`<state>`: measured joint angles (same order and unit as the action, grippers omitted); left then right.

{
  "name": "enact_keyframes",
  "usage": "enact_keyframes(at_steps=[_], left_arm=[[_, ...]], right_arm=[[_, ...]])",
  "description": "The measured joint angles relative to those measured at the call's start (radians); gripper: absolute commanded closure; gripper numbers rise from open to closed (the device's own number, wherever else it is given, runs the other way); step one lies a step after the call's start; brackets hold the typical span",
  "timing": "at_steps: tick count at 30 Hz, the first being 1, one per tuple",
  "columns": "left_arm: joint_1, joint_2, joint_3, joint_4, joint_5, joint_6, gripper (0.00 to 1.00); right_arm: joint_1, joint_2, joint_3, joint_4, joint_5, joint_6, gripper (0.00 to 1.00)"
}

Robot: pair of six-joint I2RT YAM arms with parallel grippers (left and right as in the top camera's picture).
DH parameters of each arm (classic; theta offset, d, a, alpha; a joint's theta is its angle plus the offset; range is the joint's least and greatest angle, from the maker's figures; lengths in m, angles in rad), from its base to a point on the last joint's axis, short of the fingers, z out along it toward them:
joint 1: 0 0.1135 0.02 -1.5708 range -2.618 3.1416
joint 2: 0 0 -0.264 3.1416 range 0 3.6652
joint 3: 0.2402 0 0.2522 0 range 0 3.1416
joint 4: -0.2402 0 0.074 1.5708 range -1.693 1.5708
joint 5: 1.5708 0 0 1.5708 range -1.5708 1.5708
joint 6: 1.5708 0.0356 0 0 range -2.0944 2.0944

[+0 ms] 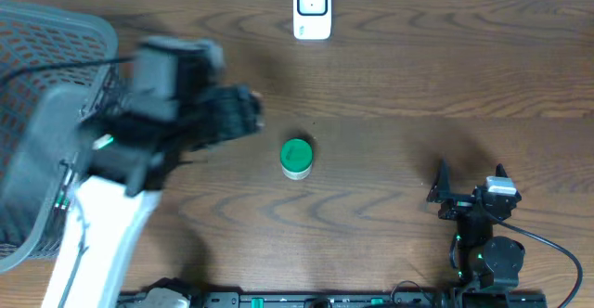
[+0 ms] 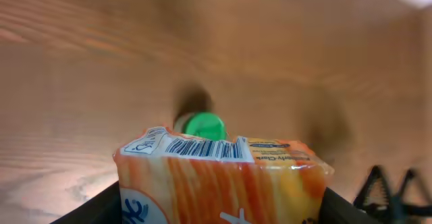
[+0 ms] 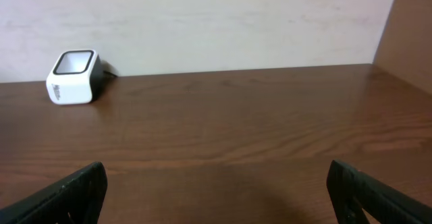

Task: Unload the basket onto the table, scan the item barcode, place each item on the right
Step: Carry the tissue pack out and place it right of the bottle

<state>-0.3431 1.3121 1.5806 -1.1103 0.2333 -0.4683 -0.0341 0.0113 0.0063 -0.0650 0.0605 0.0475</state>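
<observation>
An orange-and-yellow packet (image 2: 223,183) sits between the jaws of my left gripper (image 2: 219,209), which is shut on it. A white barcode label (image 2: 202,148) runs along the packet's upper edge. In the overhead view the left gripper (image 1: 234,113) is blurred, above the table left of centre, and the packet is hidden under it. The white scanner (image 1: 312,9) with its dark window stands at the far edge; in the right wrist view the scanner (image 3: 73,77) is at the far left. My right gripper (image 1: 471,186) rests open and holds nothing at the front right, its fingers (image 3: 67,193) spread wide.
A green-lidded jar (image 1: 296,157) stands mid-table; in the left wrist view the jar (image 2: 200,125) is just beyond the packet. A grey wire basket (image 1: 37,85) fills the left edge. A wall rises behind the scanner.
</observation>
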Motion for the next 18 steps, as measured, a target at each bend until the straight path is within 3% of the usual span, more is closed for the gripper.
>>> enact_keyframes(at_steps=[6, 18], left_arm=[[-0.165, 0.229, -0.003, 0.091, -0.065, 0.014, 0.34], [-0.423, 0.54, -0.004, 0.277, -0.084, 0.259, 0.34]], right_arm=[[0.0, 0.0, 0.0, 0.0, 0.0, 0.0, 0.01], [0.0, 0.0, 0.0, 0.0, 0.0, 0.0, 0.01]])
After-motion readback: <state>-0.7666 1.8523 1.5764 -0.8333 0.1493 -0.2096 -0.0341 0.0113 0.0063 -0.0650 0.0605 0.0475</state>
